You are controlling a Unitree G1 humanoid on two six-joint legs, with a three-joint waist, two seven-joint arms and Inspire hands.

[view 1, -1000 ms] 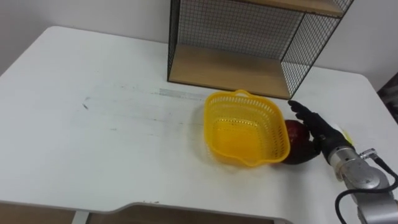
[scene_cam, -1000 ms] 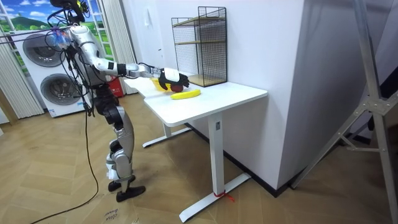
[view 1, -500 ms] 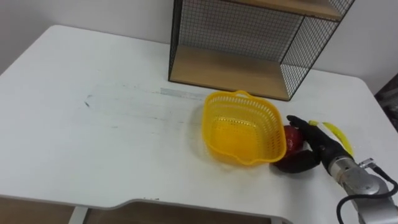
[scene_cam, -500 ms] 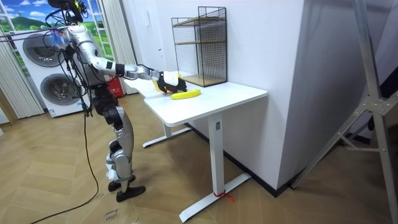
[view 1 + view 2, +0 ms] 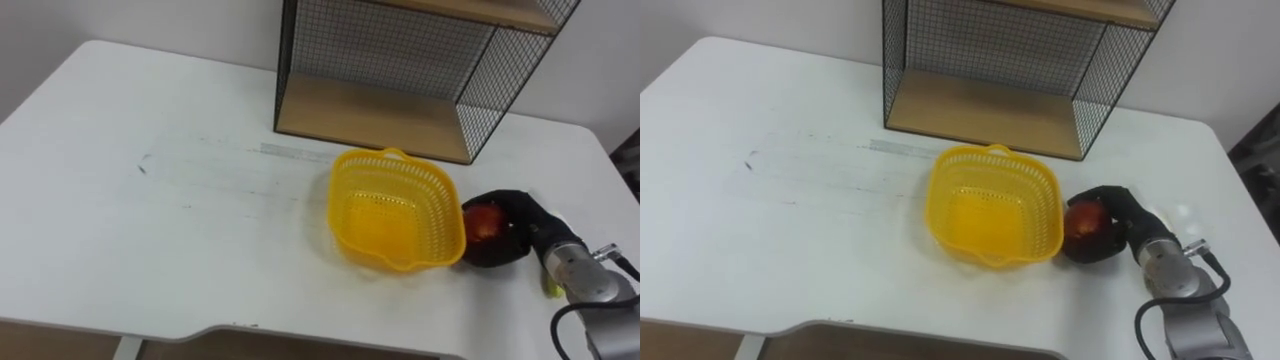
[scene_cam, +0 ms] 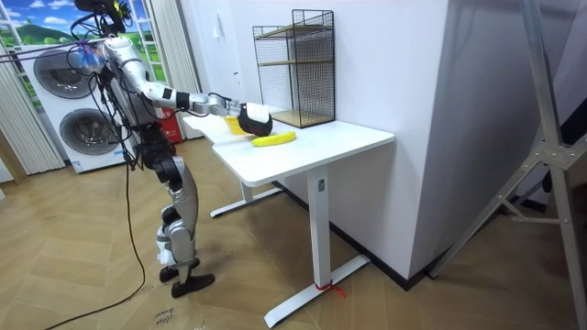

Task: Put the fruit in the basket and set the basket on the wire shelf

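Observation:
A yellow plastic basket stands empty on the white table, in front of the wire shelf. A red apple lies on the table just right of the basket's rim. My right hand comes in from the right, its black fingers curled round the apple from above and behind. In the right eye view the apple shows between the fingers of this hand. A banana lies on the table in the room view, beside the hand; its tip peeks out by my wrist.
The shelf's wooden bottom board is bare, with a second board above it. The table's left half holds nothing but faint marks. I stand at the table's long side, right arm stretched out over it.
My right hand's fingers, stretched over the apple a second ago, have curled down round it. The basket has not moved.

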